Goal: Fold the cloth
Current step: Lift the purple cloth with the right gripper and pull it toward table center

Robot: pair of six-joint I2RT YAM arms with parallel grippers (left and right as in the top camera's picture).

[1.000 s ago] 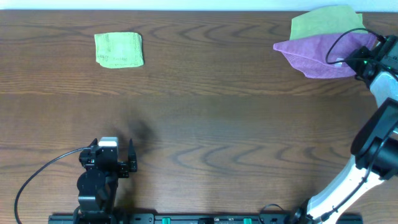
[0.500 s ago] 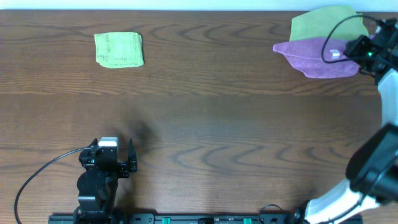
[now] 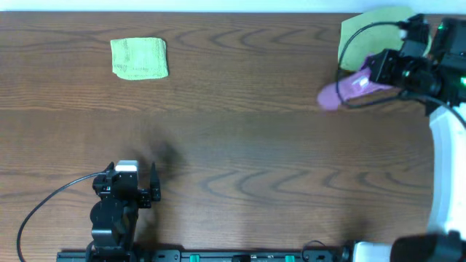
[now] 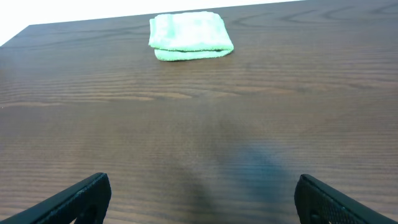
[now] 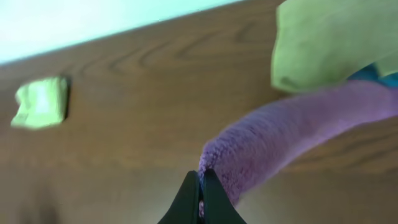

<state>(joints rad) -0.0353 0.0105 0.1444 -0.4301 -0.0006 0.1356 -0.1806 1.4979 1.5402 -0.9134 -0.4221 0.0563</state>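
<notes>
The light purple cloth point(image 3: 342, 91) hangs bunched and blurred from my right gripper point(image 3: 378, 69) at the far right of the table. In the right wrist view the cloth point(image 5: 292, 134) trails up and to the right from my right gripper point(image 5: 201, 180), whose fingers are pinched shut on its edge. No white tag shows. My left gripper point(image 3: 149, 185) sits near the front left, open and empty. In the left wrist view its fingertips point(image 4: 202, 196) stand wide apart over bare wood.
A folded lime-green cloth point(image 3: 138, 58) lies at the far left and shows in the left wrist view point(image 4: 189, 37). An unfolded lime-green cloth point(image 3: 371, 33) lies at the far right corner, right beside the purple cloth; it also shows in the right wrist view point(image 5: 329, 43).
My right gripper has closed on the purple cloth and pulled it left, off the table. The cloth went from lying flat to a hanging bunch. The left arm has not moved.
</notes>
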